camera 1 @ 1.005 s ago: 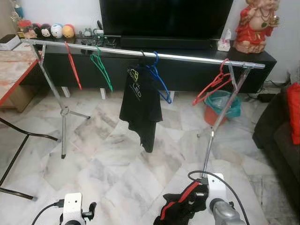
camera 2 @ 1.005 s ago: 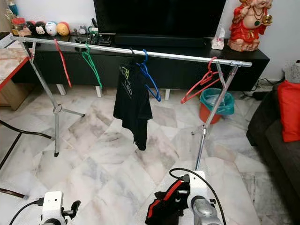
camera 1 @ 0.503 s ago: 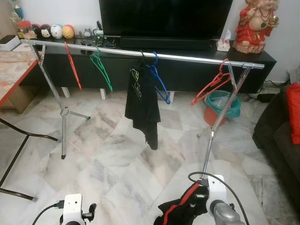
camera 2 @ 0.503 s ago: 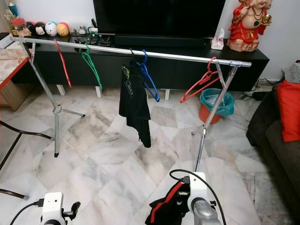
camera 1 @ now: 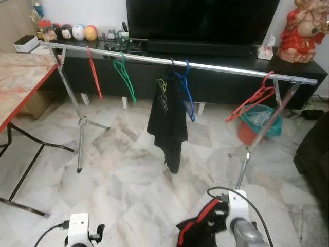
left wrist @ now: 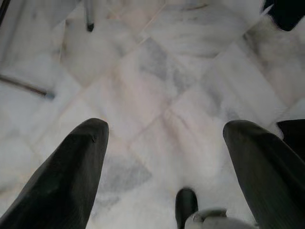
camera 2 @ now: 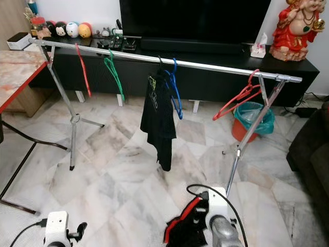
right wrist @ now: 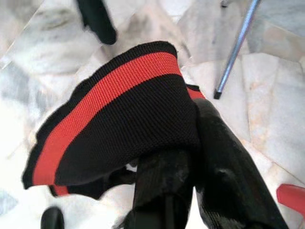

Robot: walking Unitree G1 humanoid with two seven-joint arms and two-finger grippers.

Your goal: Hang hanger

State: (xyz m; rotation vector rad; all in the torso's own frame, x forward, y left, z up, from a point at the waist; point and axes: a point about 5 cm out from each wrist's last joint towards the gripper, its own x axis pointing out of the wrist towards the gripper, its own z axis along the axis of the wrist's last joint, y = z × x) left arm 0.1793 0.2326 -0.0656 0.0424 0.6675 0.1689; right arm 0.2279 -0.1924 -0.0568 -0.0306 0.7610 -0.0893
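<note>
Right end effector (right wrist: 190, 157) pinches black-and-red garment (right wrist: 114, 119); ahead, rail (camera 1: 216, 66) now sits closer, black shirt (camera 1: 169, 118) swinging; left end effector (left wrist: 164, 162) spread, idle.

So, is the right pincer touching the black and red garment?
Touching. The right wrist view shows the right pincer shut on the black and red garment, its fabric draped over the fingers.

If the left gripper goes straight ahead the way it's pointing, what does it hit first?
Probably just the marble floor. The left gripper is open and aimed down at bare tiles, with nothing between its fingers; depth is hard to judge.
</note>
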